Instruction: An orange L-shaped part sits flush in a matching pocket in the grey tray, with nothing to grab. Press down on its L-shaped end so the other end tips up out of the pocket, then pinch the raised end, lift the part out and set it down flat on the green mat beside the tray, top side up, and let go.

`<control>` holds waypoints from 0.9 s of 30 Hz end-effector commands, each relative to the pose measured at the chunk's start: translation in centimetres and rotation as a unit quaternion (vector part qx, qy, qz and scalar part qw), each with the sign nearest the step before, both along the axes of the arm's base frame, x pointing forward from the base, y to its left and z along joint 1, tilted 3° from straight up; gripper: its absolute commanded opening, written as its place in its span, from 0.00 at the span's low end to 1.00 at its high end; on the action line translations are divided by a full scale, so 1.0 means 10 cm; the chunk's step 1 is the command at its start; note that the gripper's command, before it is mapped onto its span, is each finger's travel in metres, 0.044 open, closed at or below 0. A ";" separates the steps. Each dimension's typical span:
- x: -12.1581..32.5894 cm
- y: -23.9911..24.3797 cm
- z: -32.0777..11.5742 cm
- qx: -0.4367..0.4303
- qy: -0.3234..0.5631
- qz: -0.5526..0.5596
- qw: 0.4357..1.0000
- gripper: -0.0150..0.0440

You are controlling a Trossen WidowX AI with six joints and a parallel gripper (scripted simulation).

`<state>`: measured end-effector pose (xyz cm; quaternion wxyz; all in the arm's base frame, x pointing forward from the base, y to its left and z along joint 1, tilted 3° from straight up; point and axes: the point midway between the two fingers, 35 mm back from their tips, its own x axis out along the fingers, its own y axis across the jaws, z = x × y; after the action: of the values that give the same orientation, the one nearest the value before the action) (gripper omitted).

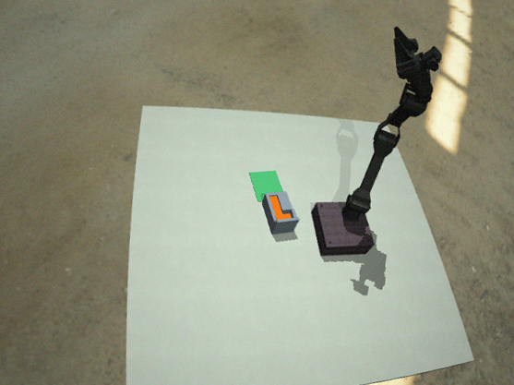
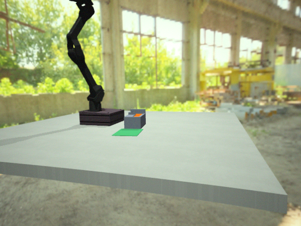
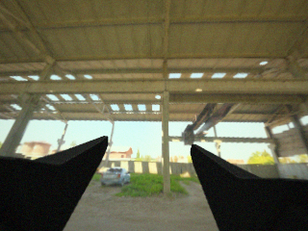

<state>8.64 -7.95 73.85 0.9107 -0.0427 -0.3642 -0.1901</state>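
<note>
The orange L-shaped part (image 1: 276,206) (image 2: 138,115) lies level in the pocket of the grey tray (image 1: 286,226) (image 2: 132,122). Its long arm points toward the green mat and its L-shaped end lies at the tray's far end from the mat. The flat green mat (image 1: 264,181) (image 2: 127,132) lies beside the tray with nothing on it. My gripper (image 1: 418,38) (image 3: 150,144) is open and empty, raised high above the table and far from the tray. In the exterior view it is mostly cut off by the top edge. The wrist view shows neither part nor tray.
The dark arm base (image 1: 342,227) (image 2: 94,118) stands on the pale table (image 1: 198,289) (image 2: 170,155) close to the tray. A raised grey block (image 1: 283,200) forms part of the tray's top, beside the orange part's long arm.
</note>
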 end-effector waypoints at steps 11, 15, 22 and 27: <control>0.55 1.05 -0.18 -0.152 0.031 -0.031 0.987 0.56; 0.94 1.49 -0.42 -0.202 0.059 0.005 0.978 0.56; 1.76 2.02 -1.19 -0.288 0.175 0.059 0.940 0.56; 2.27 2.18 -1.94 -0.312 0.287 0.096 0.901 0.56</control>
<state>28.26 12.86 59.28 0.9242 -0.3254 -0.1997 0.0078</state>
